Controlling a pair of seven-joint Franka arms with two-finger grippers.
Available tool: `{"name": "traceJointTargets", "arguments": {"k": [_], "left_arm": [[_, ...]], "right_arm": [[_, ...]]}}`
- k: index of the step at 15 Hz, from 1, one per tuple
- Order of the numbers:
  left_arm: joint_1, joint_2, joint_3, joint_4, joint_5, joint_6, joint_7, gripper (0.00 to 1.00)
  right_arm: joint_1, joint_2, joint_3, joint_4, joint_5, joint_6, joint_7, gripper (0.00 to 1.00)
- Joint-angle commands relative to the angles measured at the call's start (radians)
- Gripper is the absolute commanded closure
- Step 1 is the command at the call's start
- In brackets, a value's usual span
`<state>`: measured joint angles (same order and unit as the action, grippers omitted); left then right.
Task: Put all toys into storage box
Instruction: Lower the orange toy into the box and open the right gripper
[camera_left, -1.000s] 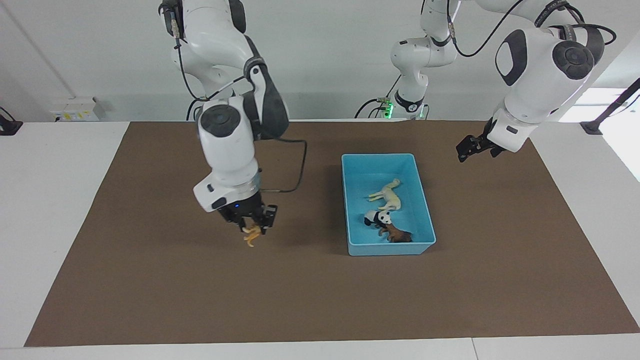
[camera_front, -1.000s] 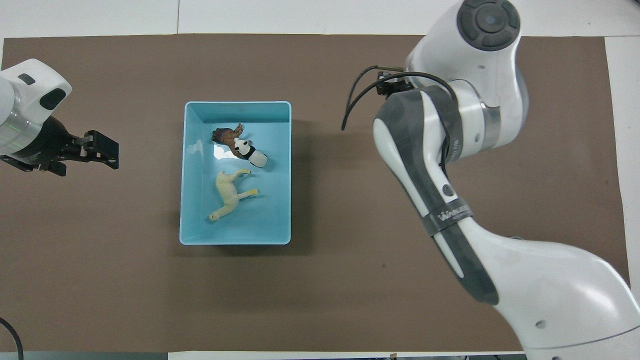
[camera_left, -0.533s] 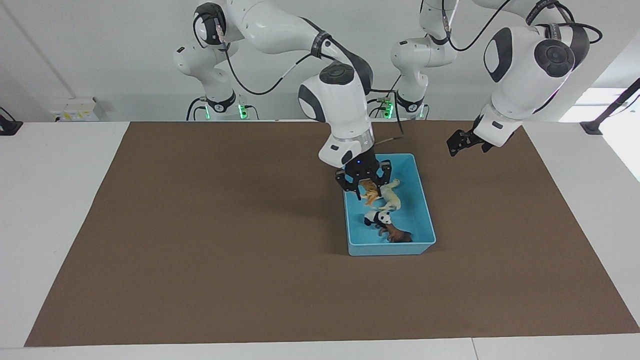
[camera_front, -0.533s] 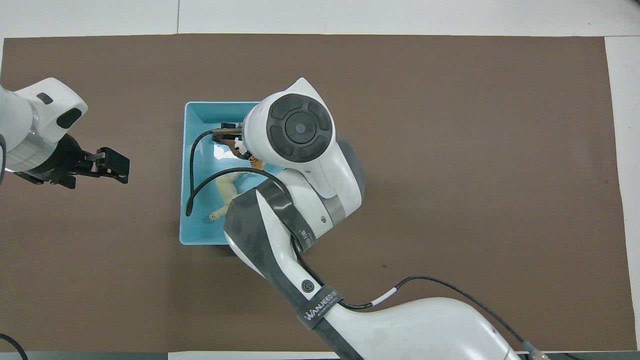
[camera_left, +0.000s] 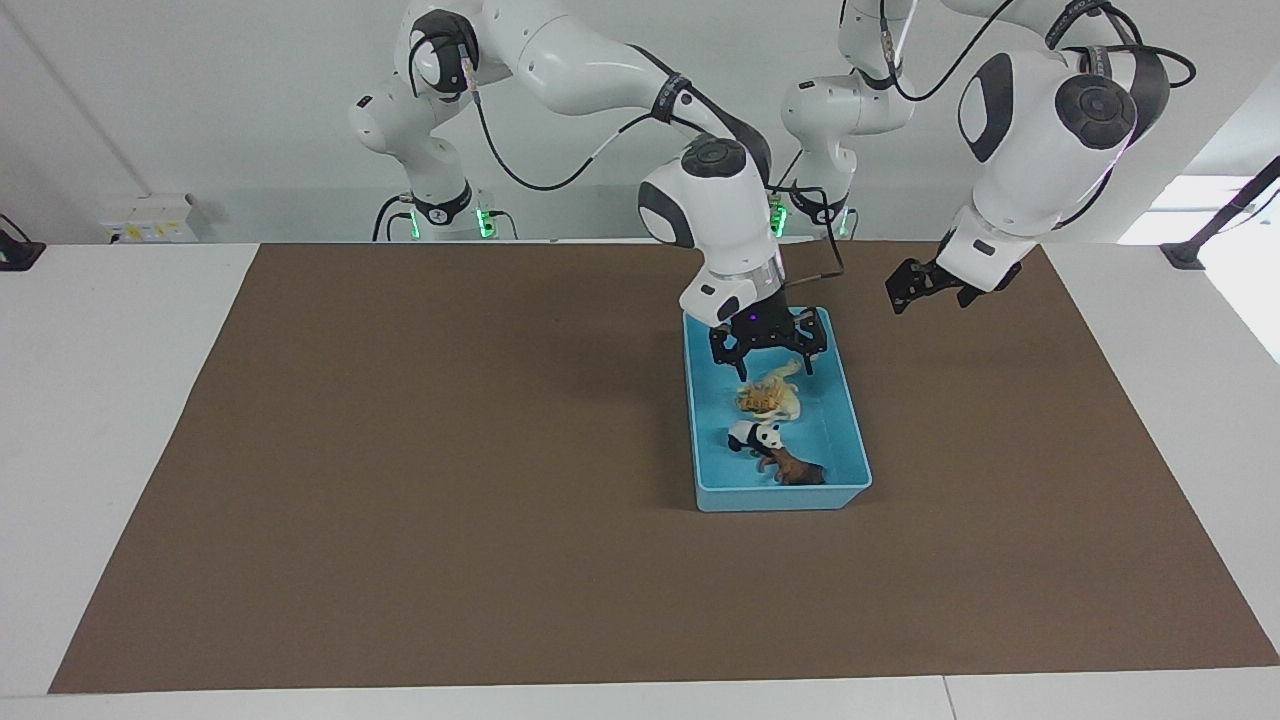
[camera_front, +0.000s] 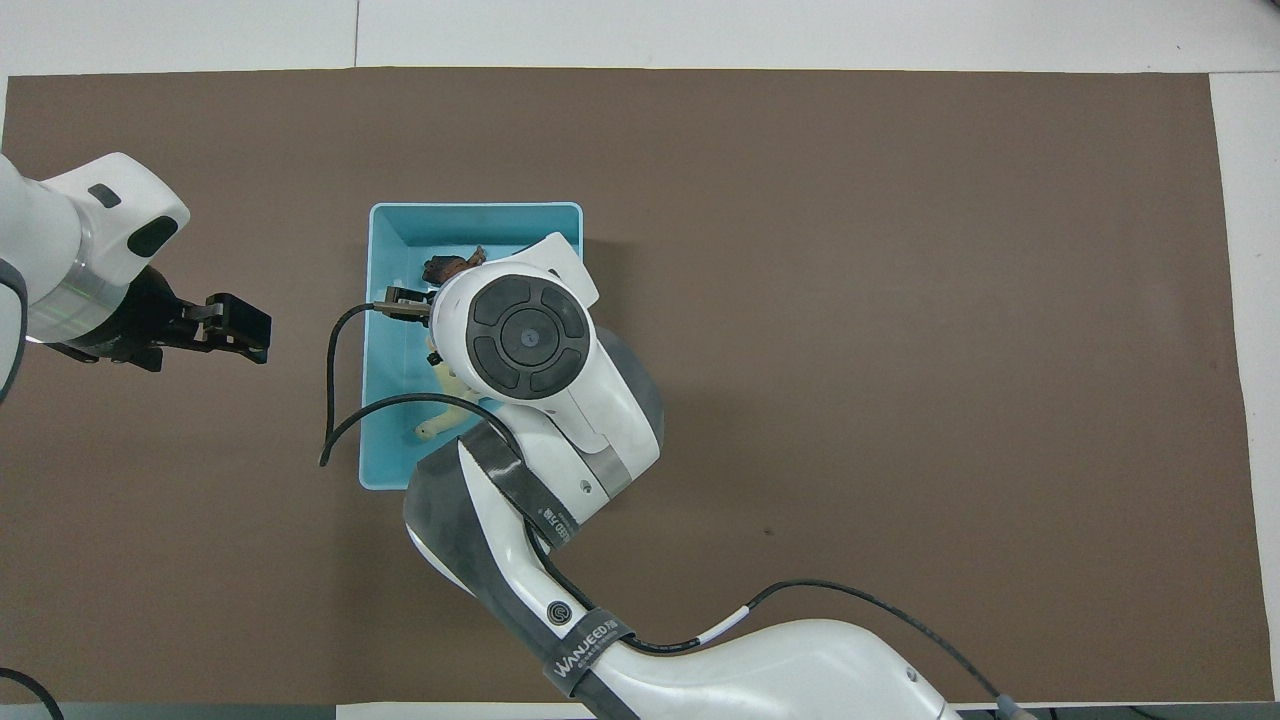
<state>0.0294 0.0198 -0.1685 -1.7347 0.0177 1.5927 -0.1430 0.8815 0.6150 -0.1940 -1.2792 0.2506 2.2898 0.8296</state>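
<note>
Four toys now lie inside the storage box in the facing view: the tiger has dropped from the right gripper, which held it half a second ago, and rests on or against the horse, with the panda and lion farther from the robots. That gripper hangs above the box with its fingers spread wide and nothing between them. The left gripper waits in the air over the mat toward its own end of the table; its fingers are wide open. No toy shows on the mat, so I judge the task essentially done, with only the right arm's withdrawal left.

Seen overhead, the right arm covers most of the box. Only the lion and part of the horse show past it; tiger and panda are hidden. The left gripper sits over the mat beside the box, slightly closer to it than a second ago.
</note>
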Motion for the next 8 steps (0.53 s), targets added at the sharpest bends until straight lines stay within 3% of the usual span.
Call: {"name": "traceJointTargets", "arguments": {"k": [1,3,5,8], "left_arm": [[-0.031,-0.032,0.017,-0.025,-0.015,0.006,0.006,0.0],[-0.046,-0.037,0.027,-0.025,-0.015,-0.008,0.009,0.0],[-0.055,-0.04,0.03,-0.025,-0.015,-0.014,0.008,0.0],[-0.056,-0.05,0.033,-0.025,-0.015,-0.024,0.01,0.0]], "right_arm": [[-0.051,-0.085,-0.034,-0.02,-0.047,-0.064,0.01,0.0],[-0.148,-0.132,-0.041,-0.022,-0.053,-0.157,-0.035,0.0],[-0.27,-0.158,-0.042,-0.029,-0.053,-0.232,-0.242,0.0],[-0.477,-0.158,-0.042,-0.034,-0.054,-0.247,-0.608,0.0]]}}
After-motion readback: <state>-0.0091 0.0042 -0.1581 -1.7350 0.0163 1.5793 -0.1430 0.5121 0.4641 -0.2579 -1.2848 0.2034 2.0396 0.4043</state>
